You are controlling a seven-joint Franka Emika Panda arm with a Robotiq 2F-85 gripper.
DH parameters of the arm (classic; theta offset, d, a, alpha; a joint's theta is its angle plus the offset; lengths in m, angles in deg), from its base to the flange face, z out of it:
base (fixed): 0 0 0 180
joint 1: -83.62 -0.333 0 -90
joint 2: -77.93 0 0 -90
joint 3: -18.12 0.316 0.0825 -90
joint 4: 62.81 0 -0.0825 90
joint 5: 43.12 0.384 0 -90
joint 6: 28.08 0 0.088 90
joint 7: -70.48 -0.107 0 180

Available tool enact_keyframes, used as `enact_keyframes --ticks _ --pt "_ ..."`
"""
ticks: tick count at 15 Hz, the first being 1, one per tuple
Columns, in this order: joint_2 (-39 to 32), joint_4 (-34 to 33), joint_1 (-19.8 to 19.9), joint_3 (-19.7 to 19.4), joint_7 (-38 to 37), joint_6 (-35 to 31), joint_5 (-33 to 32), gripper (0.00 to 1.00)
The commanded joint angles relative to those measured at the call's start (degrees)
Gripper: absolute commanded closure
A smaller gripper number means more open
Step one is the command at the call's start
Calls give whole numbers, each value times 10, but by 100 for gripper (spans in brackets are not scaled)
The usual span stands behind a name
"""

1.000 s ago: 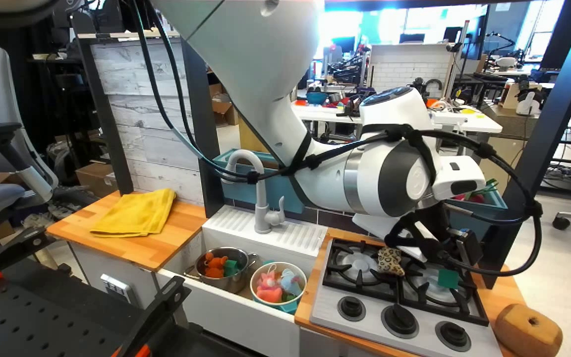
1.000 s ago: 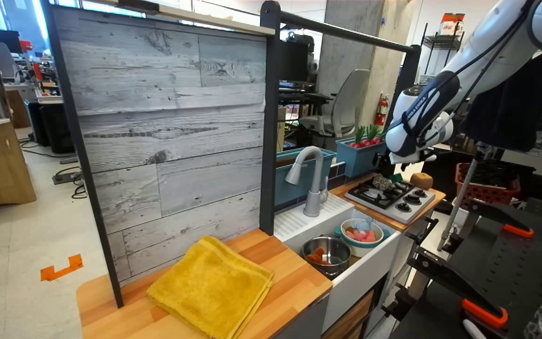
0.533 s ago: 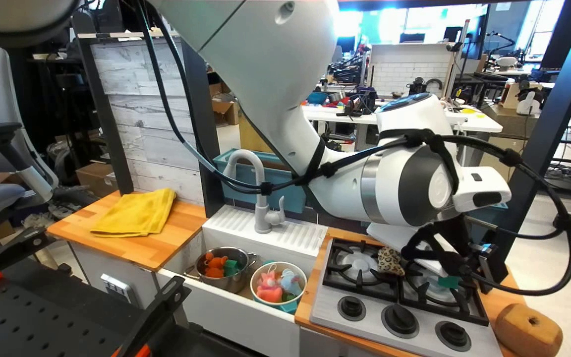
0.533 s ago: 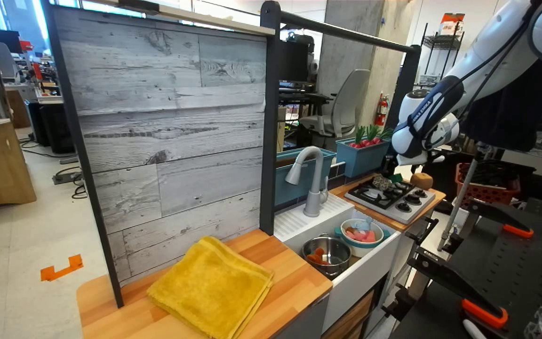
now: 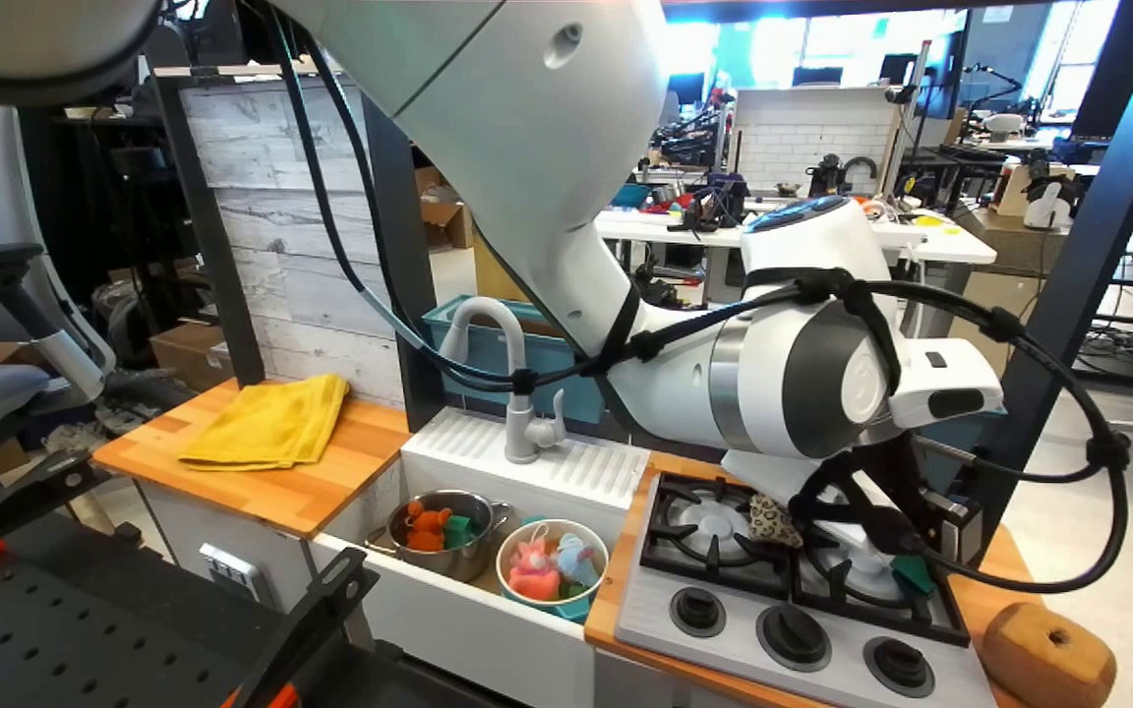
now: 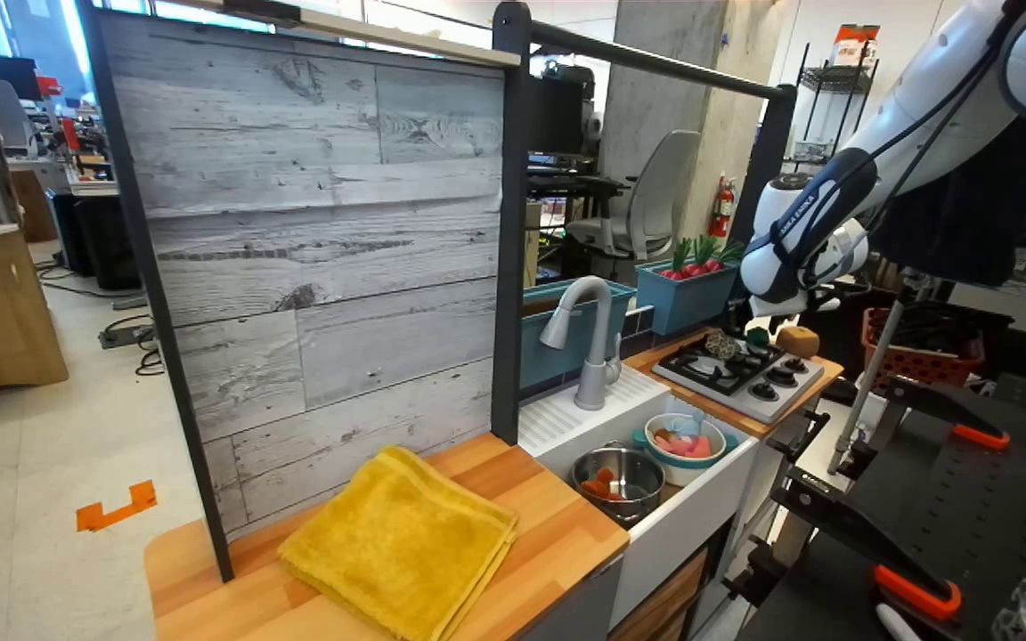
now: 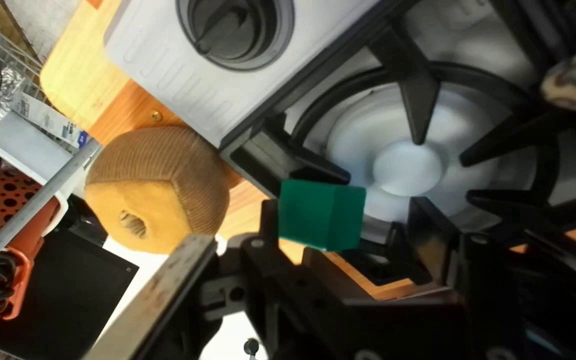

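Centring your gripper [image 7: 335, 227] on the block [image 7: 320, 215] should help you: its jaws stand apart, the block showing between them at the grate [image 7: 418, 100], nearer one side. Squeeze evenly.

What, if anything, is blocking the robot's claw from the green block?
Nothing visible: in the wrist view, the green block shows between the jaws of the open gripper, with a gap on one side. The stove grate appears beyond the block, not between.
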Motion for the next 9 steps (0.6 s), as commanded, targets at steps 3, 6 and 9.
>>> enact_keyframes --ticks 3,6,9 --pt "-37 -44 -12 -18 -16 -5 0 58" --pt "-31 -41 -10 -25 -17 10 0 78" --pt "5 -3 -15 -21 2 15 -3 90"
